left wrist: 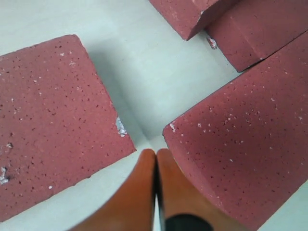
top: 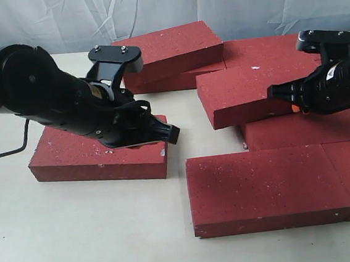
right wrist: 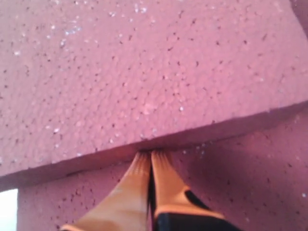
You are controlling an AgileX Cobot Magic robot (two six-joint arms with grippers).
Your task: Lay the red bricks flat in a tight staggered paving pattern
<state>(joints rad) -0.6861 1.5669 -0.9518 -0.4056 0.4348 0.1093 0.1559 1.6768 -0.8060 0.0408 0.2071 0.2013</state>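
- Front bricks (top: 267, 187), at the lower right of the exterior frame, lie flat and flush end to end on the table (top: 80, 245). They look like the started course that the other red bricks must close against.
- Tilted brick (top: 246, 93), right of centre, rests with one long edge propped on a flat brick (top: 299, 132) behind the front course. It is not yet paving and probably needs sliding off and lowering.
- Lone brick (top: 90, 156), at left centre, lies flat but well apart from the front course, with bare table between. That gap must close for a tight joint.
- Stacked bricks (top: 173, 44), at upper centre, sit one on another. They are apparently stock waiting to be laid.
- Left gripper (top: 170, 133) hangs near the lone brick's right end, its fingers (left wrist: 139, 192) pressed together with nothing between them. The left wrist view shows the tip aimed into the gap between that brick and the front course's corner. Closed fingers suit pushing rather than lifting.
- Right gripper (top: 275, 91), at the right edge, also has its fingers (right wrist: 130, 192) pressed together and empty. In the right wrist view the tip meets the shadowed seam under the tilted brick's edge, likely to nudge or lever it.
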